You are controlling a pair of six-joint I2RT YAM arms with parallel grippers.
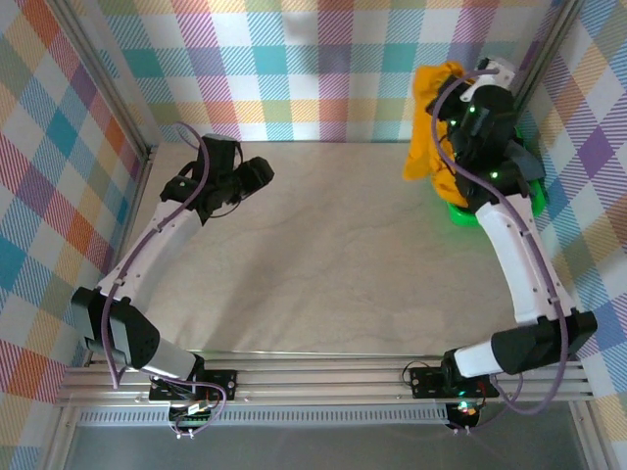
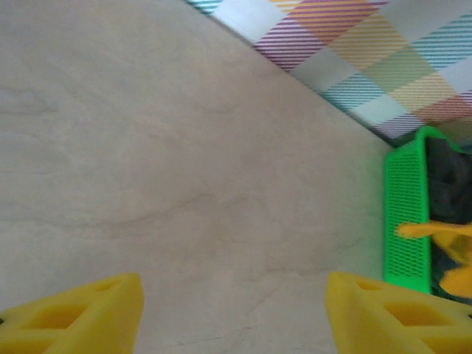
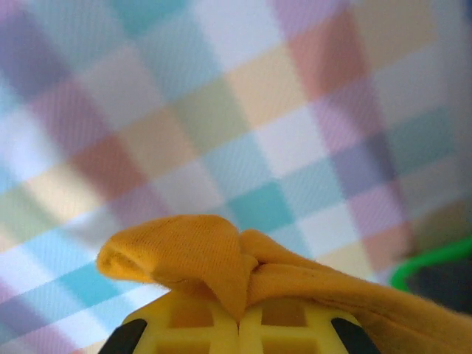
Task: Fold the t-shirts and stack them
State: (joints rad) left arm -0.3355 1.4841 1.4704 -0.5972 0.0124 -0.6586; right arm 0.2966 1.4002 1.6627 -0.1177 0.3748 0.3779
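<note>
My right gripper (image 1: 453,78) is raised at the back right, shut on a bunch of the mustard-orange t-shirt (image 1: 428,117), which hangs down from it above the green basket (image 1: 465,213). In the right wrist view the yellow fingertips (image 3: 192,324) press together on a fold of the orange cloth (image 3: 192,251). My left gripper (image 1: 257,174) hovers open over the bare table at the back left, nothing between its fingers (image 2: 88,310). In the left wrist view the basket (image 2: 405,214) holds dark grey t-shirts (image 2: 448,177), and a strip of the orange shirt (image 2: 435,230) dangles over it.
Checked cloth walls close in the back and both sides of the pale marbled table (image 1: 323,255). The green basket sits tight in the back right corner against the wall. The basket's rim (image 3: 435,258) appears low right in the right wrist view.
</note>
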